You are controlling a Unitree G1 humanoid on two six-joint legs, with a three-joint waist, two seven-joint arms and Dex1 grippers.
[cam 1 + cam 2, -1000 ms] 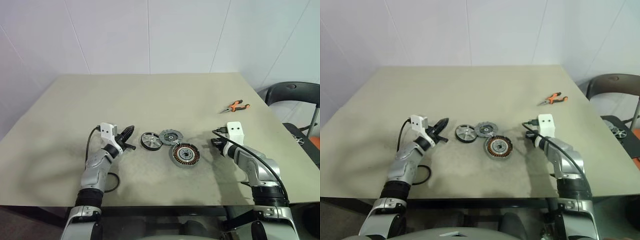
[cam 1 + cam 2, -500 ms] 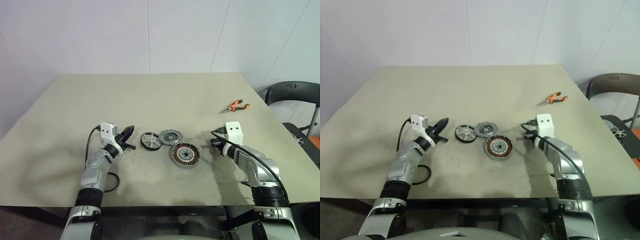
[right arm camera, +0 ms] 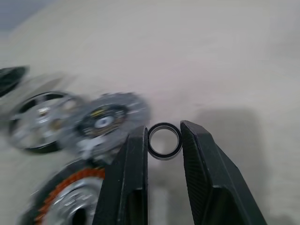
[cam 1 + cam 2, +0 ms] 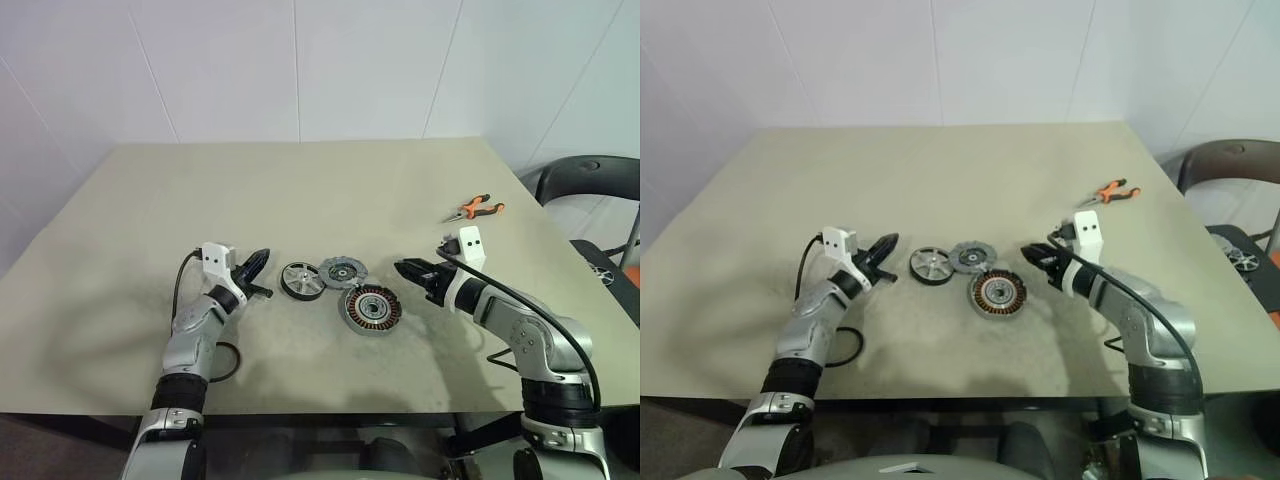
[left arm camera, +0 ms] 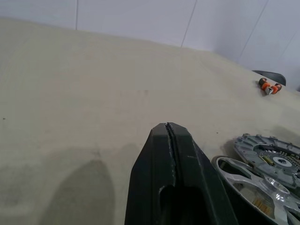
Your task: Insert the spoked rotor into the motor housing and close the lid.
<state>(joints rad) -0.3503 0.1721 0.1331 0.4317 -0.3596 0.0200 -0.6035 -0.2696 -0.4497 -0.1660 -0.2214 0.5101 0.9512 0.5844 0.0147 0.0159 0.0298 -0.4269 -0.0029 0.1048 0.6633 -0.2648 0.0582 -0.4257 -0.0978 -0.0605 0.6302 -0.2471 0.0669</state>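
The spoked rotor (image 4: 301, 281) lies flat at mid-table, its black rim touching the grey lid (image 4: 342, 271) on its right. The motor housing (image 4: 371, 309), copper windings up, lies just in front of the lid. My left gripper (image 4: 263, 256) is shut and empty, hovering just left of the rotor (image 5: 255, 187). My right gripper (image 4: 398, 266) hangs above the table just right of the housing, pointing left and slightly down. In the right wrist view its fingers (image 3: 136, 154) pinch a small black ring (image 3: 164, 157), with the lid (image 3: 105, 119) and housing (image 3: 61, 197) beyond.
Orange-handled pliers (image 4: 476, 208) lie at the table's far right. A dark chair (image 4: 590, 175) stands past the right edge. A black cable (image 4: 222, 362) loops on the table beside my left forearm.
My right gripper has risen off the table and swung left, now pointing at the housing with the small ring in its fingers. The left gripper has stayed put.
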